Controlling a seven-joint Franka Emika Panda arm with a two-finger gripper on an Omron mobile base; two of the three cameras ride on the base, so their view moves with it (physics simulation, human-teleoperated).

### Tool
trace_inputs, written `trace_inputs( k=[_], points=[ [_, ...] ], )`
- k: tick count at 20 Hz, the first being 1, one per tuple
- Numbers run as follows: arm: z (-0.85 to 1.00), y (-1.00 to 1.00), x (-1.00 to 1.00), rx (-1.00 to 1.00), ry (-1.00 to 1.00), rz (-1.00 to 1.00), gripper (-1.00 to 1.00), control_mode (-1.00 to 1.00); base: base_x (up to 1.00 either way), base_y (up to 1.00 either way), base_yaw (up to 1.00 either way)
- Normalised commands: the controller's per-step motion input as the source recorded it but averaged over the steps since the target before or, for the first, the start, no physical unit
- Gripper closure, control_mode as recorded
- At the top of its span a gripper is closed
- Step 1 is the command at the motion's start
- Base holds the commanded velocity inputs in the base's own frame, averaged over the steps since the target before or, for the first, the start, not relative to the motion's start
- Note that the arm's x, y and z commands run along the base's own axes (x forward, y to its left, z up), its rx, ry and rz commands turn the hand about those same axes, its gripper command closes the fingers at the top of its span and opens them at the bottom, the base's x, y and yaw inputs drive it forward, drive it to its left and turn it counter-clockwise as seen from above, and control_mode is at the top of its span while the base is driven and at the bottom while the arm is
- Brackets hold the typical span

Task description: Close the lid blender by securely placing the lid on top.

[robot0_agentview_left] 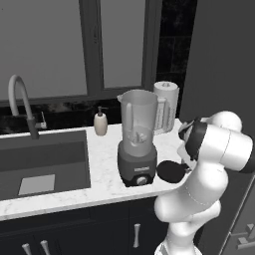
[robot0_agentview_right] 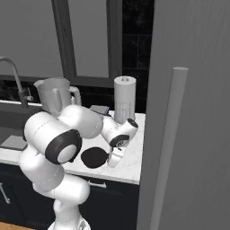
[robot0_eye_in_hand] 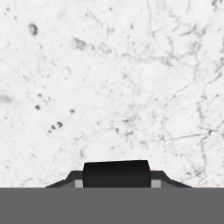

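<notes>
Lid point(robot0_agentview_left: 171, 171) held in gripper above marble surface point(robot0_agentview_left: 104, 164), at 3 o'clock of blender point(robot0_agentview_left: 137, 142); fingers closed on it.

Blender point(robot0_agentview_left: 137, 144) jar clear plastic (base matt grey); counter point(robot0_agentview_left: 104, 149) white speckled marble; lid point(robot0_agentview_left: 171, 171) matt black.

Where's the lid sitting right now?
The lid is held in the gripper above the white counter just right of the blender base, near the front edge; in the right base view it sits beside the arm's wrist.
</notes>
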Motion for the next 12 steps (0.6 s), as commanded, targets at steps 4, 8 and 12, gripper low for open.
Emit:
trace_inputs(
  k=[4,8,12],
  points=[
    [0.69,0.01,-0.38,0.03,-0.10,0.00,1.00,-1.00,0.00,0.00,0.00],
    [1.00,0.06,-0.41,0.13,0.00,-0.03,1.00,-1.00,0.00,0.00,0.00],
    [1.00,0.29,-0.39,0.12,0.00,-0.10,1.00,-1.00,0.00,0.00,0.00]
  ],
)
